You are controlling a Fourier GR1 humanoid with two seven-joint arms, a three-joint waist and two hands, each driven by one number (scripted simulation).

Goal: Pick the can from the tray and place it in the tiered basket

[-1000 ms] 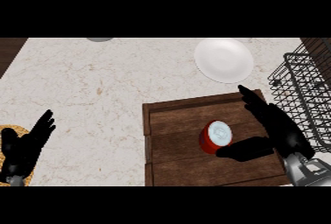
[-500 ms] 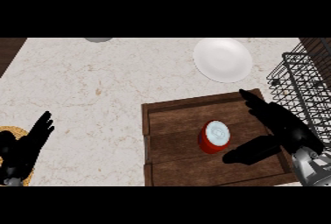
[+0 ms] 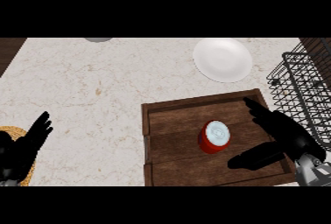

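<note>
While the can stands upright in the tray, the right hand waits just right of it, fingers spread open, holding nothing

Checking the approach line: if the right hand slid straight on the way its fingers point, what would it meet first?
Probably the tray's far rim: the right hand points up-left past the can, though height above the tray is unclear.

The can stands in the tray — plate behind the tray, basket right of it.
</note>
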